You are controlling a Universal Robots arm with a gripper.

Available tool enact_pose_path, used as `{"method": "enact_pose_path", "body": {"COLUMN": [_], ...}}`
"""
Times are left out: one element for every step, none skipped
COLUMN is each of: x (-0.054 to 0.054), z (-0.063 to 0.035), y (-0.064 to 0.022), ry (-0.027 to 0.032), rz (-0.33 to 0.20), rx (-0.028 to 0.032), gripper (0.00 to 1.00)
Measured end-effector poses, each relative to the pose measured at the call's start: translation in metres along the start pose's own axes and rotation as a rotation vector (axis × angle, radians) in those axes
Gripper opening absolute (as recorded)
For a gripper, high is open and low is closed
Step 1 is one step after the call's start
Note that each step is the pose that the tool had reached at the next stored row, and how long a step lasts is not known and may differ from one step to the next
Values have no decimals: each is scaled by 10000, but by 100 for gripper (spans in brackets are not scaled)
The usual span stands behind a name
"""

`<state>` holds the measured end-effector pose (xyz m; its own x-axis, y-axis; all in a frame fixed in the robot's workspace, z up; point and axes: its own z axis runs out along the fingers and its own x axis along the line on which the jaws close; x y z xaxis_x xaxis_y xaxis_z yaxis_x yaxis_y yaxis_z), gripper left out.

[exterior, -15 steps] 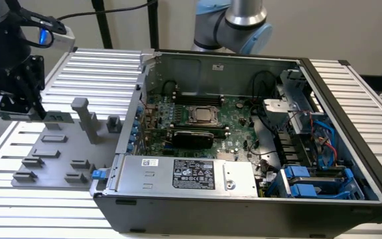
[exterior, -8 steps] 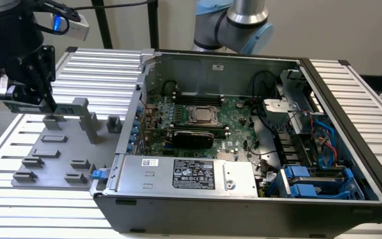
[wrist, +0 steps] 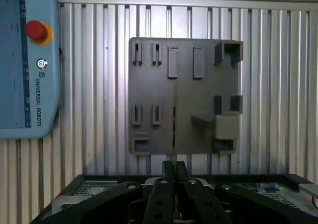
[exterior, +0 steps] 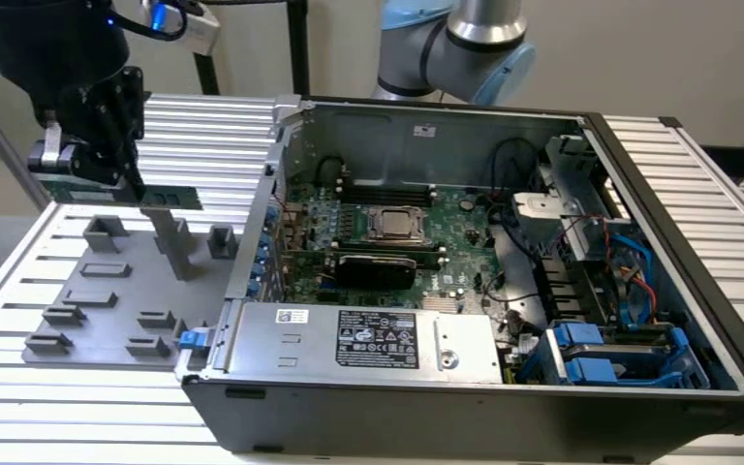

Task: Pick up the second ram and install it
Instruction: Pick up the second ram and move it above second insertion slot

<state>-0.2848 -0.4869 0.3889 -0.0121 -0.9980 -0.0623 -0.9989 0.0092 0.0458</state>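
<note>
Ribbed aluminium slatted table (exterior: 682,194) carries everything. The black open-sided computer case (exterior: 476,407) sits on it and takes up most of the exterior view's right and centre. Inside the case:
- the large green motherboard (exterior: 456,228) lies flat on the case floor
- a silver metal power-supply box with a white label (exterior: 372,339) sits along the near wall

Flat grey plastic plate with raised holder blocks (exterior: 108,329) lies on the table just beside the case, on the exterior view's left. In the wrist view the same plate (wrist: 198,95) lies on the slats. A light-blue teach pendant (wrist: 25,60) with a red round stop button (wrist: 36,30) rests on the table beside it.

Black two-finger gripper (exterior: 124,186) hangs over the far part of the grey plate, outside the case. It is clamped on the second ram (exterior: 175,199), a thin green circuit-board stick.
- **Stick position:** it is level, long axis roughly horizontal, and sticks out of the fingers toward the case.
- **Wrist view:** the gripper (wrist: 174,172) pinches the stick by its flat faces, so the stick (wrist: 174,119) shows edge-on as a thin line running straight out from between the jaws across the middle of the plate.
- **Tall grey post (exterior: 171,242):** it stands on the plate off to the right of the stick in the wrist view.

The stick is well apart from the motherboard and not in the case.
</note>
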Motion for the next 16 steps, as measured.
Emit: {"method": "enact_pose_path", "body": {"x": [-2, -3, -5, -7, -8, -10, -11, -12, -13, -14, -15, -16, -17, -18, -19, -19], "z": [-21, -41, -60, -79, -97, -113, -128, -140, -149, -159, -168, -176, -184, -191, -197, -202], "y": [-46, -90, -134, -178, -222, -266, -311, -356, -401, -448, -494, -538, -583, -628, -673, -718], "ry": [-33, -64, -95, -126, -155, -182, -208, -234, -258, -279, -301, -321, -340, -357, -372, -387], "rz": [-2, -4, -5, -6, -6, -9, -10, -11, -11, -11, -13, -14, -13, -13, -13, -15], "rx": [0, -2, -3, -3, -5, -8, -11, -15, -18, -24, -29, -34, -39, -46, -53, -59], "gripper": [14, 14, 14, 14, 14, 14, 14, 14, 14, 14, 14, 14, 14, 14, 14, 14]}}
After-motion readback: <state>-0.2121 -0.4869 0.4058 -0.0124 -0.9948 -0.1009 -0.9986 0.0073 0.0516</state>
